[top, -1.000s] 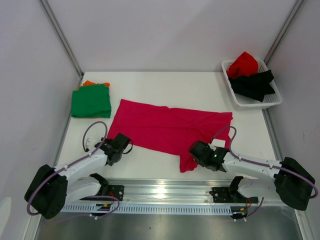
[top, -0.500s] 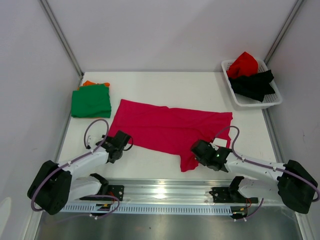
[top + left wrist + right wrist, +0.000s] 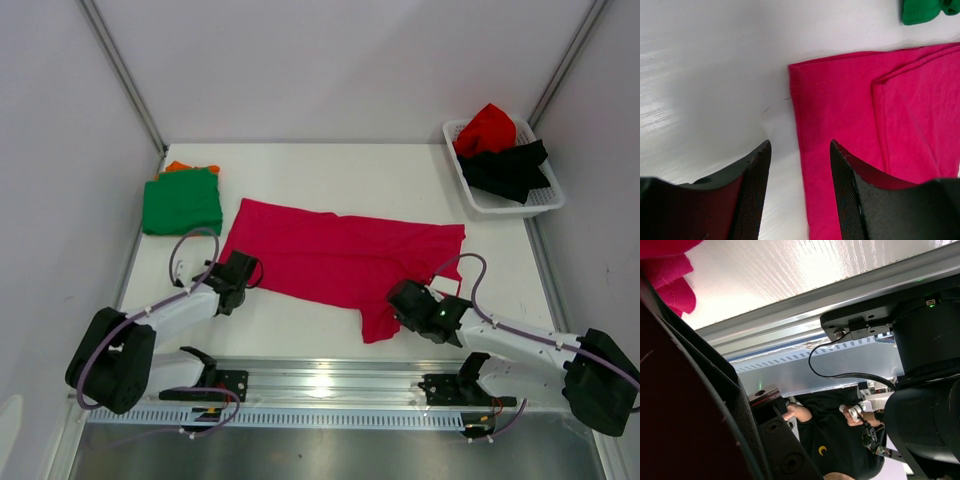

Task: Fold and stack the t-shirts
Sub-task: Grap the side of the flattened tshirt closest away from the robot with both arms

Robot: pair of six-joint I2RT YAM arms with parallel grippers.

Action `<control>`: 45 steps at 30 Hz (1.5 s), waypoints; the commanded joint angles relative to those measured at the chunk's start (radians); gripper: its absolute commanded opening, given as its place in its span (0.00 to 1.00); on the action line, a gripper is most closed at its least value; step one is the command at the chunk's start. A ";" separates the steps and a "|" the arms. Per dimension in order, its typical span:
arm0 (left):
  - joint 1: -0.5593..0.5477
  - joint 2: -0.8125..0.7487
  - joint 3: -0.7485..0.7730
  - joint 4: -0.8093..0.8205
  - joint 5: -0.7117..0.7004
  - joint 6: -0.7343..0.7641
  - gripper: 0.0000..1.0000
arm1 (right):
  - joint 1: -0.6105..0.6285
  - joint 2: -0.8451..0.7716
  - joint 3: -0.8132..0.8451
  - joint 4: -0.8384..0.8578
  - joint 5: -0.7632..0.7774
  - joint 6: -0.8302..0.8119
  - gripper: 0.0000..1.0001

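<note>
Top view: magenta t-shirt (image 3: 340,262) lies spread flat mid-bench (image 3: 380,180), long side running left to right, with a small flap hanging toward the near edge at its right end. The green t-shirt (image 3: 181,203) sits folded at far left, and the orange t-shirt (image 3: 178,166) peeks out from under its far edge. The white basket (image 3: 490,203) is in the far right corner, with the red t-shirt (image 3: 487,128) and black t-shirt (image 3: 510,168) bunched inside. The left end effector (image 3: 245,268) is at the magenta shirt's near-left corner. The right end effector (image 3: 398,300) is on the near-right edge, just beside the flap.

Left wrist view: left end effector released, fingers (image 3: 752,185) apart. The magenta hem edge runs down between them, with bare bench under the left finger and cloth under the right. A green scrap shows in the top right corner.

Right wrist view: right end effector clenched, and its dark finger (image 3: 685,405) fills the left side. Magenta cloth is bunched at its tip in the top left, pinched there. The camera looks back at the aluminium rail (image 3: 815,325) and the arm base.
</note>
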 commanded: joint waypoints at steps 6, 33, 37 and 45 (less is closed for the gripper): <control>0.045 0.050 0.062 0.023 0.036 0.080 0.52 | -0.005 -0.050 -0.004 -0.043 0.024 0.015 0.00; 0.076 0.055 0.148 -0.277 0.072 0.006 0.67 | -0.019 -0.139 -0.082 -0.048 0.018 0.041 0.00; 0.093 0.077 0.163 -0.300 0.088 -0.020 0.75 | -0.022 -0.122 -0.073 -0.045 0.012 0.032 0.00; 0.175 0.114 0.174 -0.244 0.177 -0.017 0.77 | -0.022 -0.162 -0.085 -0.077 0.019 0.052 0.00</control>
